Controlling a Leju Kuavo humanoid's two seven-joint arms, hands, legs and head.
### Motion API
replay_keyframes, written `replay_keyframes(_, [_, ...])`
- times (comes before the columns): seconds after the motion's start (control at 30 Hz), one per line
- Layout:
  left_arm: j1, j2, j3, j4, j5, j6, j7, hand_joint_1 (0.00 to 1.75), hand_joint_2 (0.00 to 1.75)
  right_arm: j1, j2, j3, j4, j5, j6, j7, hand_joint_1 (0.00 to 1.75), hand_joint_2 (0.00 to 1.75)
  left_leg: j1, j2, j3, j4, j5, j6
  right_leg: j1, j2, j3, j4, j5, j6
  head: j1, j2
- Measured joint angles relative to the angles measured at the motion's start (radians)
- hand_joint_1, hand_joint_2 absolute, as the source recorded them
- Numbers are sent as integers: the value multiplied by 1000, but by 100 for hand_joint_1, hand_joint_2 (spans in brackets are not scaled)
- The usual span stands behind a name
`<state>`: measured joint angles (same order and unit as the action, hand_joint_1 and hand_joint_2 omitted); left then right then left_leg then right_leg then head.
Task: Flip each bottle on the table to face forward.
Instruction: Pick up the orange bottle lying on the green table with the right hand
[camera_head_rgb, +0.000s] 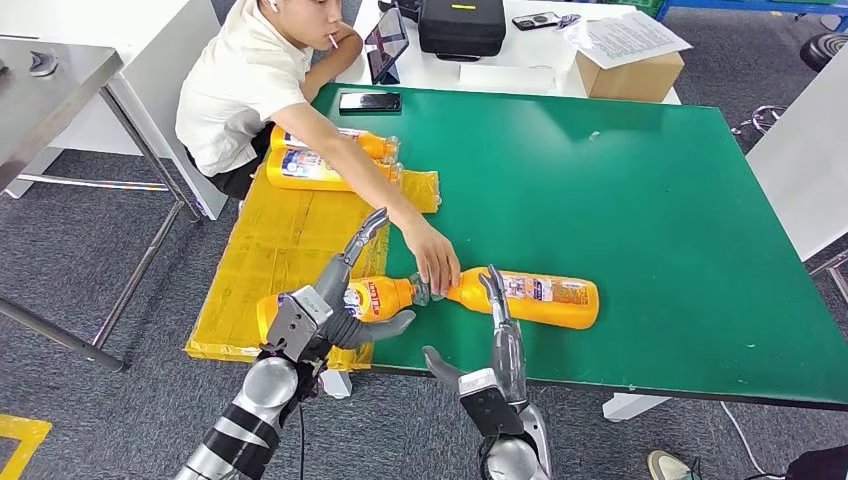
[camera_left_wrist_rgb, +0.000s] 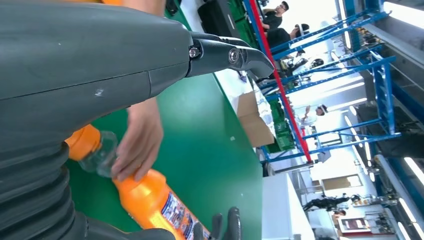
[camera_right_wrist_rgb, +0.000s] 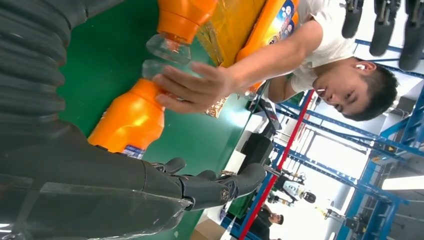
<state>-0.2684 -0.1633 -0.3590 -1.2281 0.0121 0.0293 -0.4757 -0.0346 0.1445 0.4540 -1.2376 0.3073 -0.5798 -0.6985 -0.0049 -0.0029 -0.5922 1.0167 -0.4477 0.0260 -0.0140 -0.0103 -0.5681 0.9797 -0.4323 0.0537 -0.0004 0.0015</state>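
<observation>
Both hands' fingers are spread, holding nothing; left hand and right hand should wait; the person's hand rests on the bottle on the surface.

table: green top, dark edge, on grey carpet floor
near-edge bottles: two orange bottles lying on their sides, cap to cap; right one fully on green, left one partly over the yellow sheet
person's hand: rests on the two caps where they meet
yellow sheet: flat yellow wrapped slab on table's left part, overhangs the left edge
far bottles: two more orange bottles lying on yellow sheet, far end
phone: black, flat on green at far edge
specks: small white bits on green
</observation>
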Motion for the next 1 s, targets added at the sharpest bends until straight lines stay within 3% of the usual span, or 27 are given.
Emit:
replay_keyframes(0.27, [9, 1, -15, -32, -4, -7, 1, 0, 175, 4, -2, 0, -2, 10, 0, 0, 0, 175, 0, 0, 0, 0, 0, 0, 0, 0, 0, 0, 0, 0, 0, 0])
replay_keyframes(0.37, [10, 2, -28, -43, -6, -5, 2, 0, 175, 3, -8, -2, -1, 93, -20, 23, 0, 175, 0, 0, -1, 0, 0, 0, 0, 0, 0, 0, 0, 0, 0, 0])
replay_keyframes(0.5, [17, -15, -40, -63, 37, 42, 25, 0, 175, -21, -56, -26, 21, 410, -94, 170, 0, 175, -1, -1, -1, 0, 0, 0, -1, -1, 0, 0, 0, 0, 0, 0])
replay_keyframes(0.67, [35, -55, -66, -67, 109, 134, 51, 0, 175, -95, -168, -128, 104, 767, -107, 421, 0, 175, -4, -1, -1, 0, 1, 1, -3, -1, 0, -1, 1, 2, 0, 0])
replay_keyframes(0.8, [40, -72, -91, -56, 150, 156, 54, 0, 175, -158, -236, -183, 179, 832, -110, 466, 0, 175, -4, 0, -1, 1, 1, 2, -4, -1, 0, -1, 2, 3, 0, 0])
replay_keyframes(1.0, [42, -82, -123, -43, 199, 151, 77, 0, 175, -201, -263, -209, 243, 925, -111, 514, 0, 175, -3, 0, -2, 1, 0, 2, -2, -1, -1, 0, 2, 3, 0, 0])
